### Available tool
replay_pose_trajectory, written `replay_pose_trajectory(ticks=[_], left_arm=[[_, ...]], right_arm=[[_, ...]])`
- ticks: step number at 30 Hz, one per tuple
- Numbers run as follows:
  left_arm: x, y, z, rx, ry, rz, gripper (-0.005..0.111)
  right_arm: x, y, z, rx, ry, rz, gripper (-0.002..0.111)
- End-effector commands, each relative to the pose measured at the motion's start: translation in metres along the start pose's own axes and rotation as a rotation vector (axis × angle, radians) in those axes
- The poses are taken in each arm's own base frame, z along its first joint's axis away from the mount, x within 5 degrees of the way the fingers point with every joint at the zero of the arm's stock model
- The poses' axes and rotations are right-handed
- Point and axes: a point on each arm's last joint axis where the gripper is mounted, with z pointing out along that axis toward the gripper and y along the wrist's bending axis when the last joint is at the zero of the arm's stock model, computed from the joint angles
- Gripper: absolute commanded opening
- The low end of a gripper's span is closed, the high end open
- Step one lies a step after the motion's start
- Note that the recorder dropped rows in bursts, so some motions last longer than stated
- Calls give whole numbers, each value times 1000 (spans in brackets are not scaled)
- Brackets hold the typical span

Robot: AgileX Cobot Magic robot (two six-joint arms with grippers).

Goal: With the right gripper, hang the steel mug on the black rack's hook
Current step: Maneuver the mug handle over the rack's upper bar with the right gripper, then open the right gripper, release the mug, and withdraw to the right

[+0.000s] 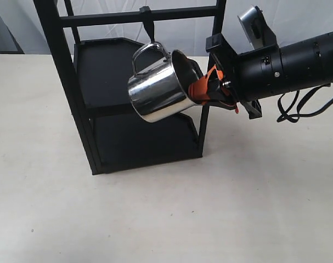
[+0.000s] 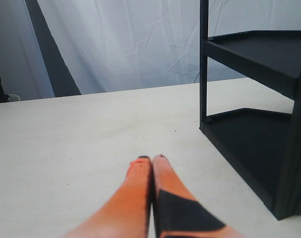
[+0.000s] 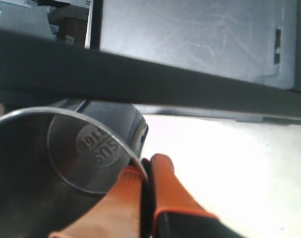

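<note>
Mug (image 1: 158,87) held in mid-air in front of the rack (image 1: 108,104), tilted with its open mouth toward the right gripper (image 1: 205,87) and its base toward the left of the exterior view. Right jaws are clenched on the mug's rim, one orange pad inside the wall and one outside, as the right wrist view shows (image 3: 140,183). Handle (image 1: 148,52) points upward, its loop just below the top bar (image 1: 139,16) and close to the hook (image 1: 148,24); whether loop and hook touch cannot be told. Mug is level with the upper shelf (image 1: 100,68), well above the pale surface (image 1: 166,219). Stamped lettering shows on the mug's inner base (image 3: 88,151) in the right wrist view, with the top bar (image 3: 140,79) crossing just above the rim. Left gripper (image 2: 151,161) is held well above the surface (image 2: 66,148), its orange jaws pressed together with nothing between them, near the rack but apart from it. Rack stands upright on the surface, two flat shelves one above the other
</note>
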Motion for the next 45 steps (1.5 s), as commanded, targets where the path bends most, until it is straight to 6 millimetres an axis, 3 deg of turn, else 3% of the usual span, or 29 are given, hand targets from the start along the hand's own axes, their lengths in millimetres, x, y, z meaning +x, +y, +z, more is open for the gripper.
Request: replay_pose_trajectory(ticks=[1,19,21,25,28,34,41,44,45], left_arm=[[1,0,0,4,-2,7,2],[1,0,0,4,-2,7,2],[1,0,0,4,-2,7,2],[1,0,0,4,-2,7,2],[1,0,0,4,-2,7,2],[1,0,0,4,-2,7,2],[1,0,0,4,-2,7,2],[1,0,0,4,-2,7,2],[1,0,0,4,-2,7,2]], right_arm=[[0,1,-1,-14,5,-4,-1],[2,0,-1,-8,32,-12,0],[2,0,-1,-3,35,-15,7],[2,0,-1,-2,33,-16,35],[2,0,-1,0,30,-16,42],[0,3,-11,-1,1,-27,42],[1,13,-48,25,-60,-105,40],[8,22,-60,67,-73,-164,20],[11,25,-66,98,-84,-205,6]])
